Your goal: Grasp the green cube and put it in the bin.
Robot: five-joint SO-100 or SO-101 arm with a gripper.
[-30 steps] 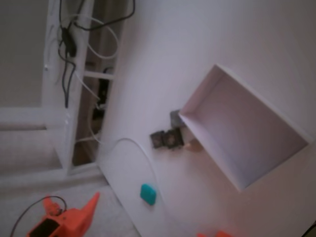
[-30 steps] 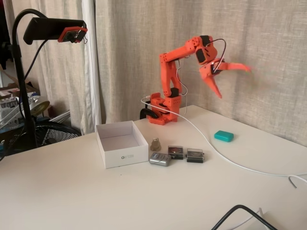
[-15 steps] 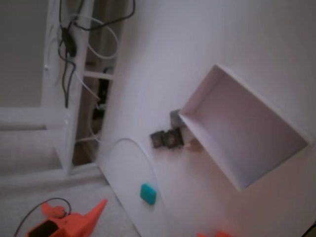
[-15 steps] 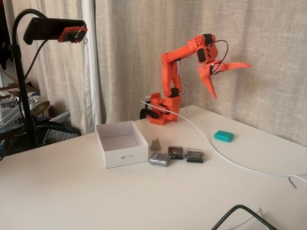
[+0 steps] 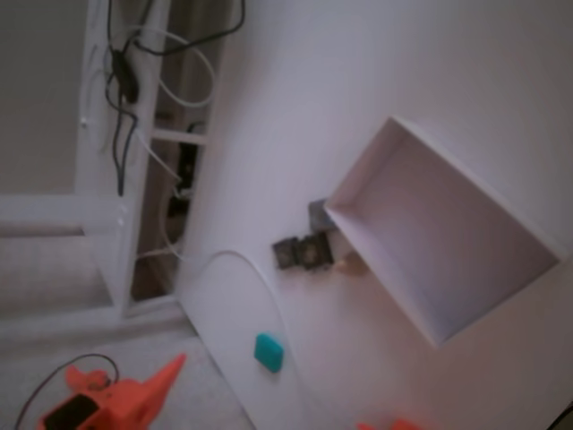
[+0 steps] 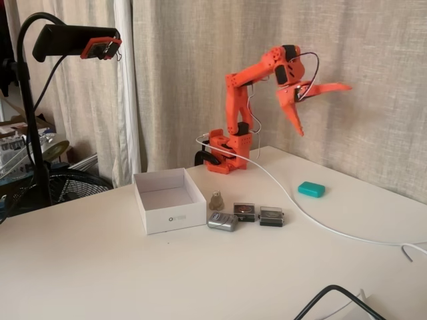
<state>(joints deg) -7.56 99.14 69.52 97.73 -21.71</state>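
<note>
While the green cube (image 6: 311, 189) lay flat on the white surface (image 6: 200, 280), near its far right edge in a fixed view, nothing touched it; a white cable (image 6: 300, 210) ran past just beside it toward my base. In a fixed view (image 5: 269, 351) from above, the same teal piece sat near the surface's lower edge, with that cable curving close by. Well apart from it stood the bin (image 6: 169, 200), a shallow white box with bare floor, its walls upright. Just beside the bin's right wall sat a row of small gadgets (image 6: 245, 216): a pale cone-shaped piece, a silvery grey one and two dark ones. My tool (image 6: 323, 110) hung high in the air above the cube's side of the surface, its two orange fingers spread wide apart and holding nothing. From above, only one finger and part of my wrist (image 5: 107, 405) showed at the bottom left corner.
</note>
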